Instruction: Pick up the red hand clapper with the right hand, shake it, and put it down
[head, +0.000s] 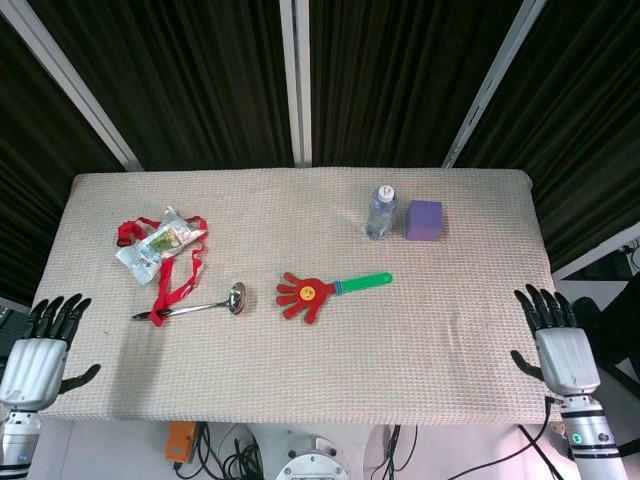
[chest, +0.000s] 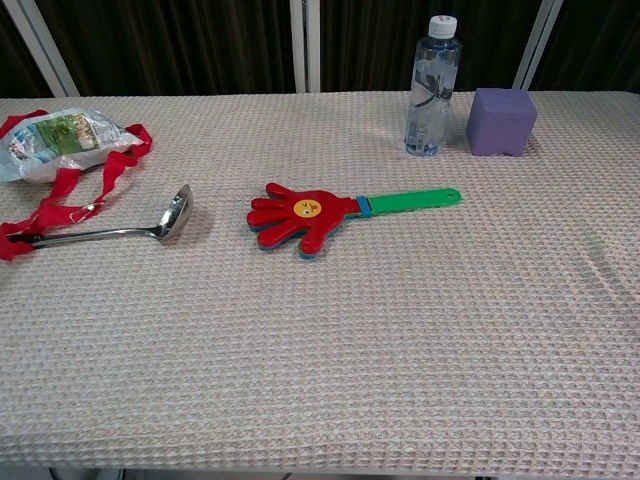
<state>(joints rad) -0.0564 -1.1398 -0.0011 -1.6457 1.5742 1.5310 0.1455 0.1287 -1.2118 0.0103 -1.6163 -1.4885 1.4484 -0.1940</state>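
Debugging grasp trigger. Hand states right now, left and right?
Left hand: open, holding nothing.
Right hand: open, holding nothing.

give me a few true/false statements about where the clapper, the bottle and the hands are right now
1. The red hand clapper lies flat on the table, held by neither hand. True.
2. The right hand is gripping the clapper's green handle. False: it is at the table's right edge with fingers spread, holding nothing.
3. The water bottle stands upright beside the purple block. True.
4. The ladle rests on top of the clapper. False: it lies apart, to the clapper's left.
5. The left hand holds the red strap. False: it is open at the table's left edge.
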